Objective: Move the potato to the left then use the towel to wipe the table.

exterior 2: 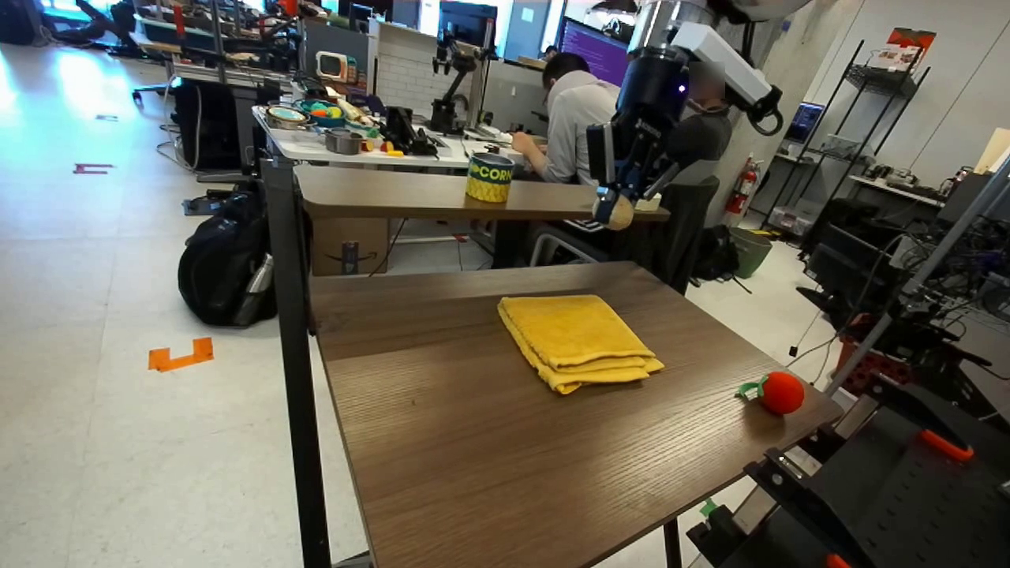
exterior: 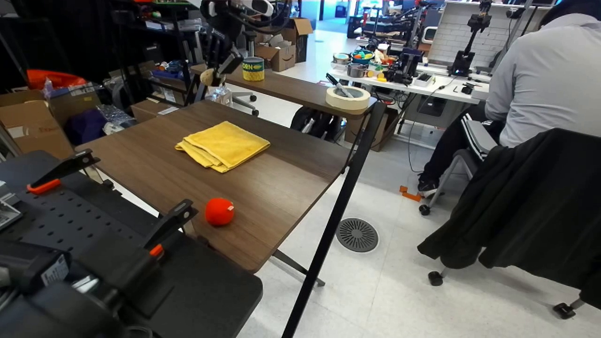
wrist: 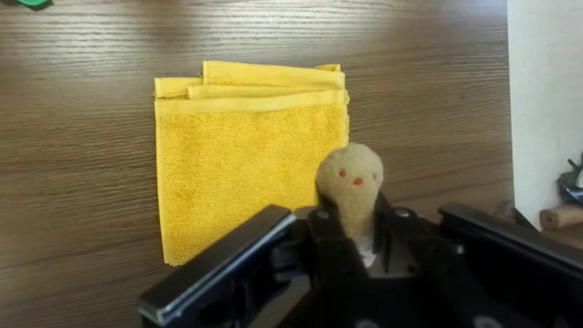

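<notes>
In a cluttered room point(exterior 2: 95, 292), the brown table point(exterior 2: 442, 465) bears the towel point(exterior 2: 576, 335); the claw point(wrist: 355, 207) clamps the potato point(wrist: 350, 166).

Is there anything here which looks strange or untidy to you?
Two small things. The potato, held between the fingers, bears three reddish marks like a face, odd for a potato. The towel is folded unevenly: its layers jut out along one side.

The floor point(exterior: 375, 300) around me is pale, a round drain point(exterior: 357, 234) set in it. I see a cluttered white desk point(exterior: 446, 95), a brick-patterned panel point(exterior 2: 402, 83) behind, a wheeled chair point(exterior: 483, 135) draped in black, a wire rack point(exterior 2: 882, 81) before a white wall point(exterior 2: 966, 87). Far off, a bluish glare point(exterior 2: 95, 79) lies on the floor.
</notes>
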Controlling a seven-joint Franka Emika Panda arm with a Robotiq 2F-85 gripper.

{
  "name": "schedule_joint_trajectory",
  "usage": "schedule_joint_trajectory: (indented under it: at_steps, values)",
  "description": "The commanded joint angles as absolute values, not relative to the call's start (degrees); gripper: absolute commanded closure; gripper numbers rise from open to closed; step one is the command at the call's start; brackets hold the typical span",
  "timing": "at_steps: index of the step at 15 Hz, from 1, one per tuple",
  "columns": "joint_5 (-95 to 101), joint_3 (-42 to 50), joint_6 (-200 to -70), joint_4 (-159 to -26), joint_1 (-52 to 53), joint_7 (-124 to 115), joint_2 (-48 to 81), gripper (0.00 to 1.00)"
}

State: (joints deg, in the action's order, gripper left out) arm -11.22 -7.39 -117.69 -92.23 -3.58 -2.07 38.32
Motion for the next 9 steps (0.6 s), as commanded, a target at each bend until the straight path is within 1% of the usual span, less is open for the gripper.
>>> schedule_joint_trajectory:
  at_steps: [1, 6, 9]
  values:
    - [-9.03, -3.84, -107.56, -78.15, -0.79, -5.00, 47.69, 0.95]
    - [-7.25, -1.72, -105.42, -65.08, 1.48, -8.20, 59.72, 0.95]
    - [-5.14, -1.35, -108.48, -57.83, 4.18, -9.52, 66.21, 0.95]
